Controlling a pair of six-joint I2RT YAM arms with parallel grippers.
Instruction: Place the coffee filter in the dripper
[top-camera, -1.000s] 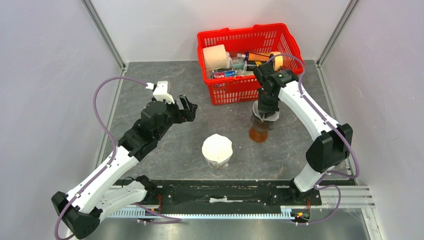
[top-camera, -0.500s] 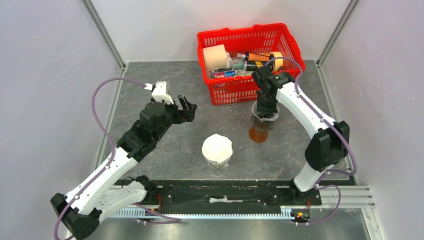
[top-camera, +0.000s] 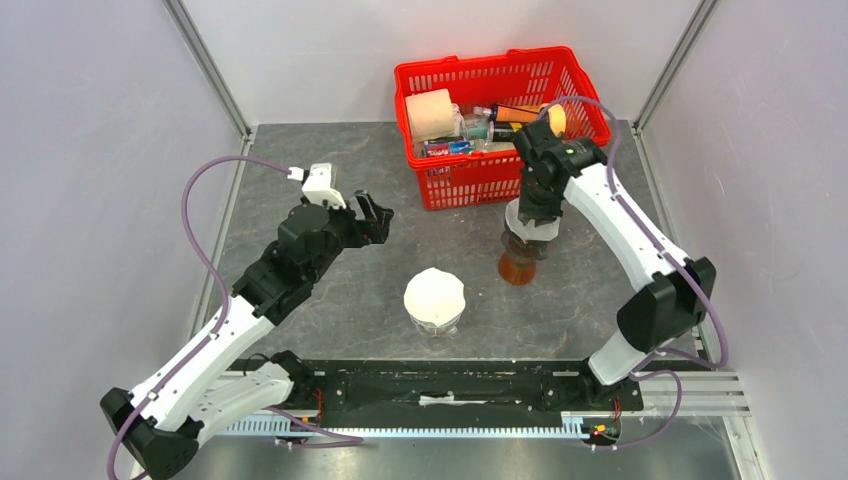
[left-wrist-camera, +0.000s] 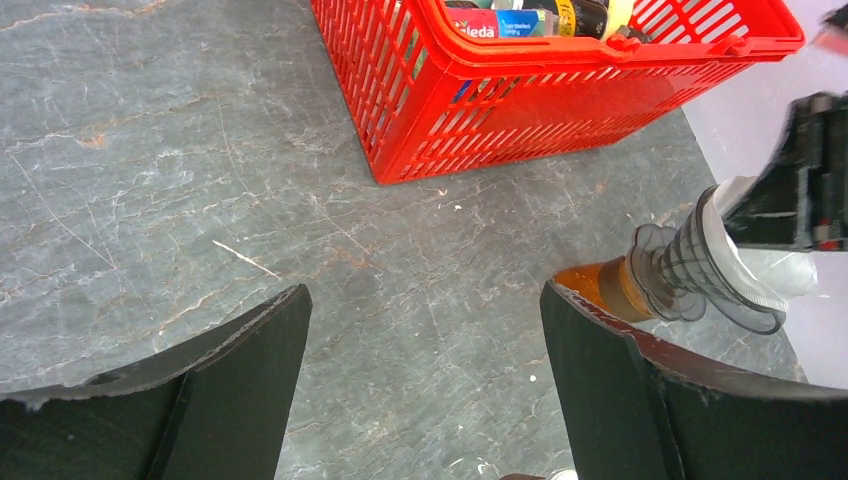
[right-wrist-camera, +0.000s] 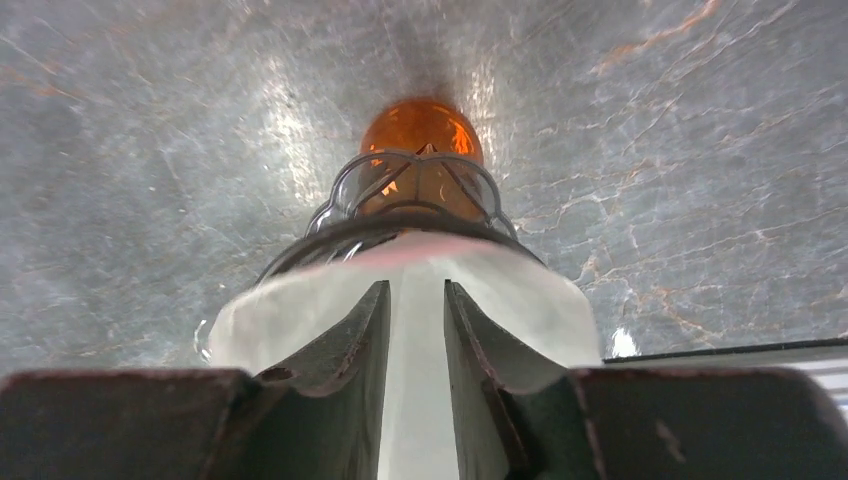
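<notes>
White filter released by right gripper sits in dripper.

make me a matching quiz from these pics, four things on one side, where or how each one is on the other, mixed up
1 red basket
2 left gripper
3 dripper
4 coffee filter

A atop the tumbler of brown liquid
B at the back of the table
C sitting in the dripper
D open, holding nothing

Pairs: 1-B, 2-D, 3-A, 4-C
</notes>
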